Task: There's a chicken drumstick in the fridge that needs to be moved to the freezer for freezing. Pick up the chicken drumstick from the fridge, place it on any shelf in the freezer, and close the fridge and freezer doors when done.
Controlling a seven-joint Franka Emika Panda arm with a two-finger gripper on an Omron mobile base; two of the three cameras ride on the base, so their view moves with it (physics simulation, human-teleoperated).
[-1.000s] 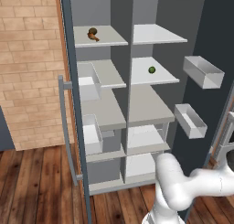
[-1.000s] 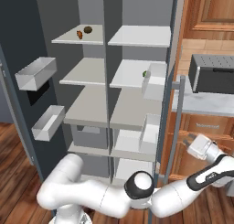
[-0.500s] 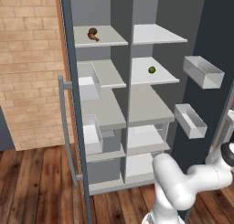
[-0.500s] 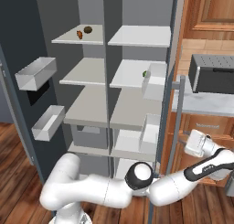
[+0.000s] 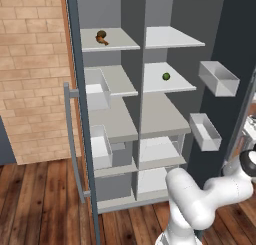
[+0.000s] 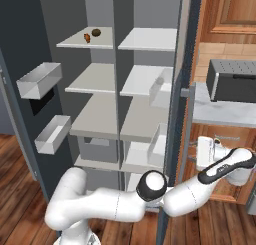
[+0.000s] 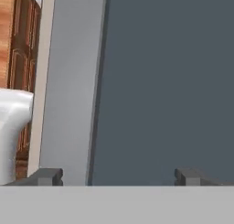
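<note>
**A:** Left base view first. Where's the chicken drumstick point(image 5: 104, 40)?

**B:** It's on the top shelf point(image 5: 122, 43) of the freezer point(image 5: 112, 124), the left-hand half, touching or nearly touching a dark brown lump point(image 5: 100, 34). A small green ball point(image 5: 166, 76) sits on the second shelf of the fridge point(image 5: 165, 119), on the right. Both doors stand open. The fridge door point(image 5: 235, 44) is swung out to the right and carries two white bins point(image 5: 218, 78). The arm point(image 5: 200, 201) reaches low and to the right, past that door.

**A:** And the right base view?

**B:** The drumstick is on the same top left shelf, just beside the lump. The freezer door point(image 6: 17, 49) is open on the left with its own bins. The gripper point(image 6: 199, 154) is low, on the outer side of the fridge door, near the long bar handle point(image 6: 186, 139). I can't tell from here whether it touches the handle.

**A:** Hand view?

**B:** The fingertips point(image 7: 45, 176) are spread wide with nothing between them. They face a dark slate panel with a paler grey vertical strip point(image 7: 68, 90) beside it. That strip is possibly the handle or the door's edge, but the view is too close to be sure.
</note>
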